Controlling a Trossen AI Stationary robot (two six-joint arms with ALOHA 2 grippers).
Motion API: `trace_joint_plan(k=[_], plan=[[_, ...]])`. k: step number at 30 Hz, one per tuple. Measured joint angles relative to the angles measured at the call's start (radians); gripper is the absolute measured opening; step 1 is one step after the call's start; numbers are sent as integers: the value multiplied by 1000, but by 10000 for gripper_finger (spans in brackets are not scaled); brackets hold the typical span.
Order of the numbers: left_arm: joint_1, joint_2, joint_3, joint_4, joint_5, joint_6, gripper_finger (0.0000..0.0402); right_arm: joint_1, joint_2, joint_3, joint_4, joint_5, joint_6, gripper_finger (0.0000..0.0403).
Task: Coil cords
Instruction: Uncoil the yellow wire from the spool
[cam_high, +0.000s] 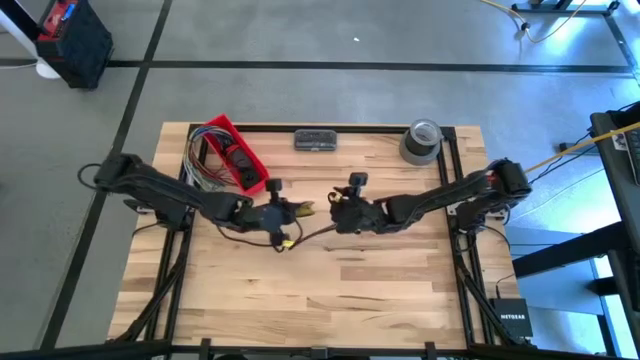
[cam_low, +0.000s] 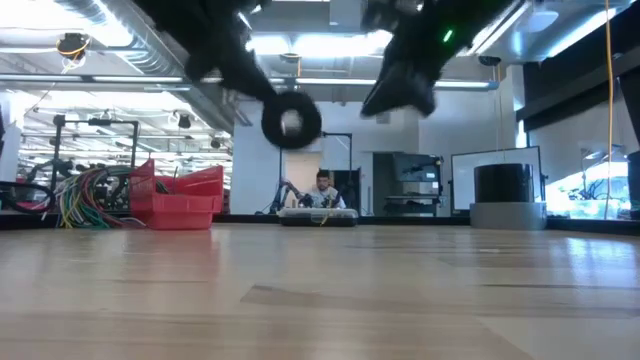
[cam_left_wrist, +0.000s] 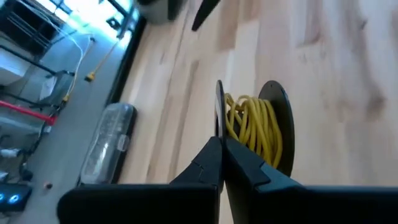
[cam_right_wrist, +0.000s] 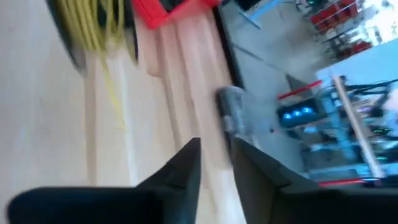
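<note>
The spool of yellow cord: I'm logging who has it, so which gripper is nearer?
Left. The left gripper is shut on the rim of the spool; the right gripper is apart from it, fingers open.

Both arms reach in from the side edges of the worktop toward its middle. The left tool has its fingers pressed together; the right tool has its fingers slightly apart.

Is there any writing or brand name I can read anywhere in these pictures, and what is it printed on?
"NETGEAR" on the small black box on the table's near right corner; small, so this reading is only probable.
The flat grey case at the table's far edge: any marks are too small to read.
The red bin and the tape roll: no writing visible.
</note>
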Motion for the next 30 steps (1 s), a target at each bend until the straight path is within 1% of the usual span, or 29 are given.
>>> trace_joint_plan(k=[2, 4, 5, 6, 8, 10, 12, 14, 15, 17, 20, 22, 24, 28, 30], plan=[[-31, -44, -5, 5, -2, -9, 1, 26, -42, 24, -87, 38, -3, 108], [-65, -78, -7, 1, -2, -9, 1, 44, -87, 29, -113, 39, -1, 122], [-82, -90, -7, 5, -2, -8, 1, 49, -108, 27, -118, 22, 1, 128], [-96, -101, -7, 17, -2, -3, 1, 51, -124, 17, -108, -16, 3, 132], [-124, -119, -7, 40, -22, 16, 1, 36, -141, -10, -52, -132, -14, 137], [-140, -128, -7, 49, -65, 26, 1, 10, -142, -51, 74, -263, -56, 138], [-148, -131, -7, 37, -144, 28, 1, -16, -136, -81, 176, -375, -64, 136], [-153, -131, -7, 23, -241, 15, 1, -32, -126, -81, 210, -442, -34, 135], [-152, -131, -7, 17, -277, 12, 1, -33, -125, -76, 193, -445, -24, 134], [-152, -132, -7, 5, -297, 12, 1, -30, -125, -68, 190, -428, -7, 134], [-151, -129, -8, 32, -295, 29, 1, -29, -125, -65, 246, -417, 17, 134], [-152, -128, -8, 50, -294, 44, 1, -30, -106, -65, 294, -417, 32, 134], [-152, -127, -8, 55, -282, 49, 1, -30, -87, -65, 304, -396, 31, 134], [-159, -127, -8, 69, -269, 45, 1, -31, -47, -65, 337, -344, -21, 134], [-163, -127, -8, 68, -265, 45, 1, -31, -36, -65, 353, -335, -43, 134]])
